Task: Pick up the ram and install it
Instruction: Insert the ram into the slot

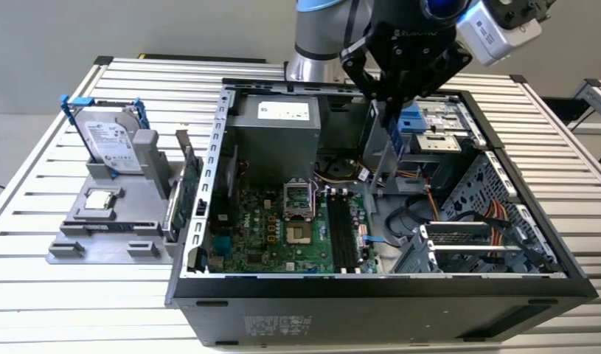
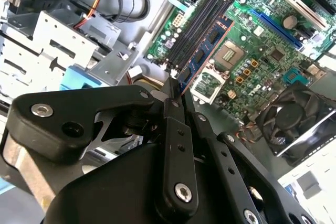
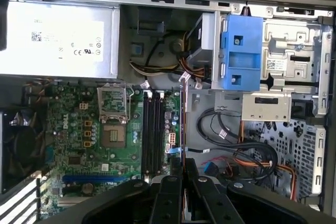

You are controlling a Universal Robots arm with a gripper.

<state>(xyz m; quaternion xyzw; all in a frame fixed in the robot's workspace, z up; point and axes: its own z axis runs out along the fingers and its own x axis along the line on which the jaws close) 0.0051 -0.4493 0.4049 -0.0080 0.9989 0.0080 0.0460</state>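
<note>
Ram (image 1: pixel 387 147) hung pinched in the end effector (image 1: pixel 384 99) over the open computer case (image 1: pixel 379 295); the installing step, I judged, needed its edge squared to the memory slots (image 1: pixel 341 228).

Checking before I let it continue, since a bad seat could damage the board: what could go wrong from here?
1. The ram, held edge-down in the end effector, looks offset from the memory slots in the first wrist view; it might come down beside them.
2. Loose cables lie close on that side and could snag the stick.
</note>
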